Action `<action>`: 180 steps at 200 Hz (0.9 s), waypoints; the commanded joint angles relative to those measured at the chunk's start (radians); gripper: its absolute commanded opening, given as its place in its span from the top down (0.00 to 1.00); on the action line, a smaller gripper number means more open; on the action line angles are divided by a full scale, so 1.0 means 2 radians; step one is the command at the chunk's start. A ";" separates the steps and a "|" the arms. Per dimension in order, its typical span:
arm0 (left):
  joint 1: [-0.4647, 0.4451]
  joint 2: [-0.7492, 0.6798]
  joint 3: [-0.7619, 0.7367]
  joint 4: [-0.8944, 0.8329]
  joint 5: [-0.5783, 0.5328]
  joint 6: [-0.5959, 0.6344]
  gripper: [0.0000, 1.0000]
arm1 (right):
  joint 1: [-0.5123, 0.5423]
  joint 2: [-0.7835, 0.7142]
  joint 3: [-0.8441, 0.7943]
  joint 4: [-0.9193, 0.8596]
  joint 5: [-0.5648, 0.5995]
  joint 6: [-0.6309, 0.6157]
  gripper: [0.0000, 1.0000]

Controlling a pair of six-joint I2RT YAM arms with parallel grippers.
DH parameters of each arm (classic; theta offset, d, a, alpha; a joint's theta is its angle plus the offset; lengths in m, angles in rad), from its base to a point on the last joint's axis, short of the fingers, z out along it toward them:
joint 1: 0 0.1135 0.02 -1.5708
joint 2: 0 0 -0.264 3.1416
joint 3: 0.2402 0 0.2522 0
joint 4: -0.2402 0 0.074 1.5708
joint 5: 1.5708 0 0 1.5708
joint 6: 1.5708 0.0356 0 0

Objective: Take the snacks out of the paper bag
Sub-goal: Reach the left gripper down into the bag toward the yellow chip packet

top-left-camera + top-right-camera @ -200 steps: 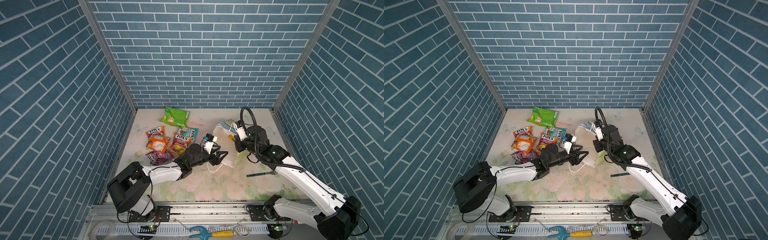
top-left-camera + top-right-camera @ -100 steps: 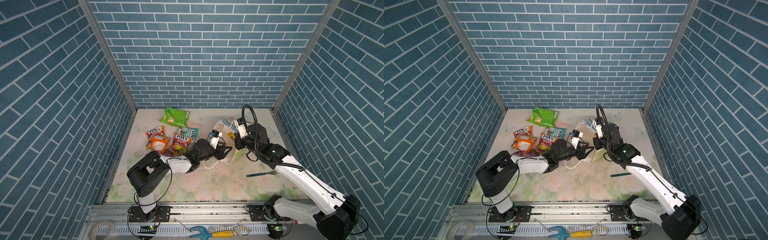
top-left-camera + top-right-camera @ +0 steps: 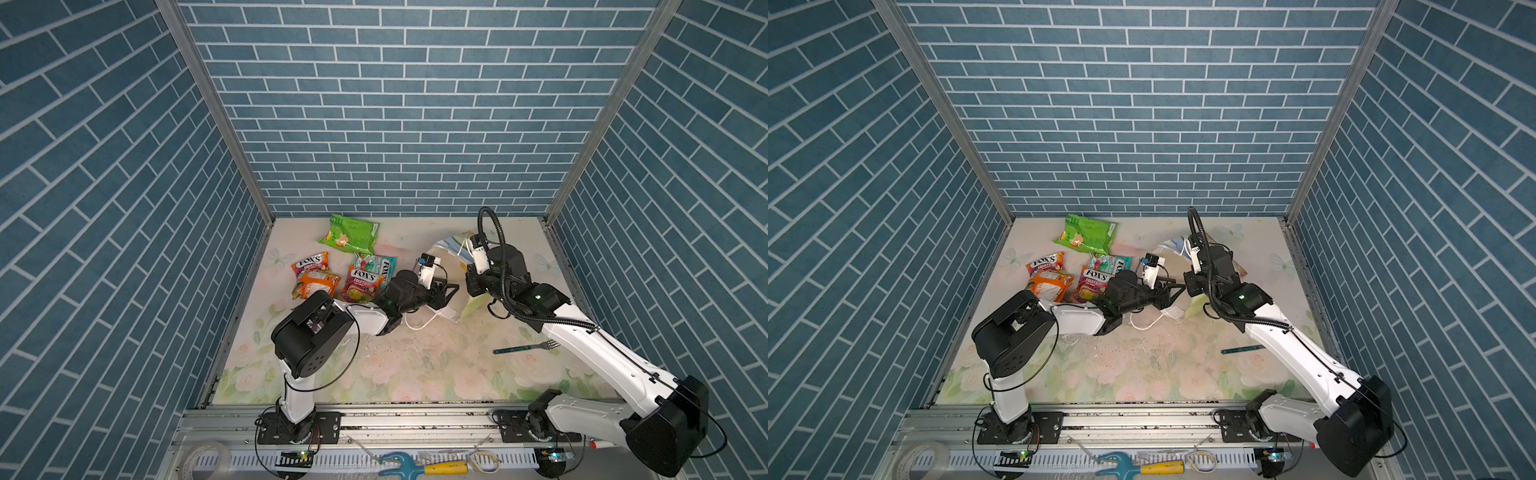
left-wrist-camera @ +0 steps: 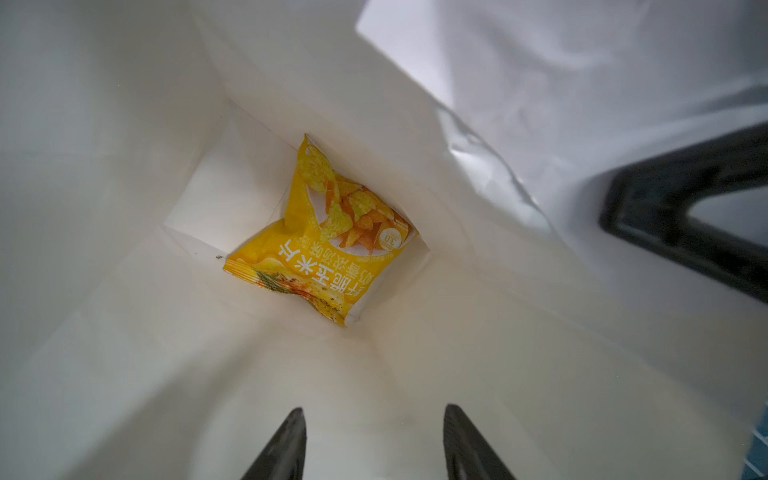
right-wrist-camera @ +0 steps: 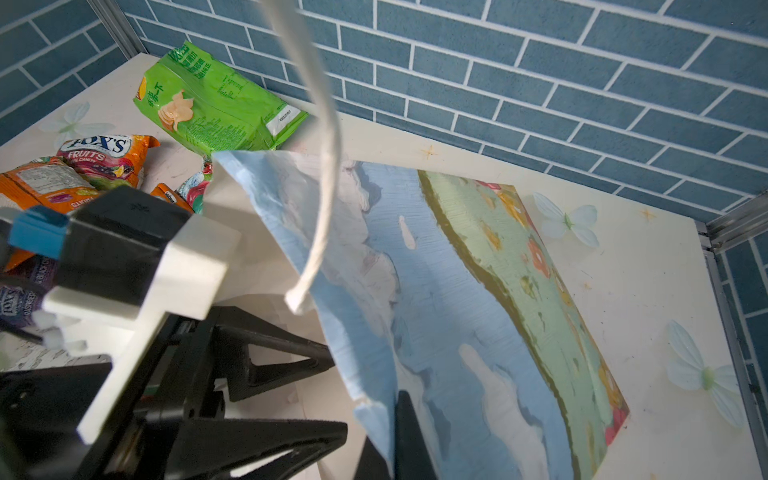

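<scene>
In a top view, left end effector sits in the paper bag mouth; FOX'S candy packets lie at its nine o'clock. Left wrist: jaws spread, yellow chip packet at the bottom, so reach deeper before closing. Right wrist: right end effector pinches the bag's rim.
</scene>
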 commanded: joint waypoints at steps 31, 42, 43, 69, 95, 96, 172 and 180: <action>-0.001 0.027 0.030 -0.036 0.009 0.021 0.41 | -0.001 0.028 0.041 0.012 0.003 0.014 1.00; -0.001 0.031 0.036 -0.038 0.009 0.023 0.37 | -0.001 0.031 0.043 0.014 -0.002 0.013 1.00; -0.001 0.032 0.036 -0.039 0.009 0.023 0.37 | -0.001 0.032 0.044 0.014 -0.003 0.013 1.00; -0.001 0.040 0.058 -0.056 0.025 0.035 0.30 | -0.001 0.037 0.048 0.014 -0.008 0.013 1.00; -0.001 0.045 0.068 -0.057 0.025 0.037 0.21 | -0.001 0.038 0.051 0.016 -0.019 0.013 1.00; -0.001 0.046 0.069 -0.057 0.025 0.037 0.20 | -0.001 0.038 0.051 0.017 -0.019 0.013 1.00; -0.001 0.053 0.112 -0.083 0.048 0.051 0.11 | -0.001 0.038 0.047 0.024 -0.040 0.011 1.00; -0.001 0.055 0.115 -0.086 0.047 0.052 0.10 | -0.001 0.037 0.047 0.025 -0.041 0.012 1.00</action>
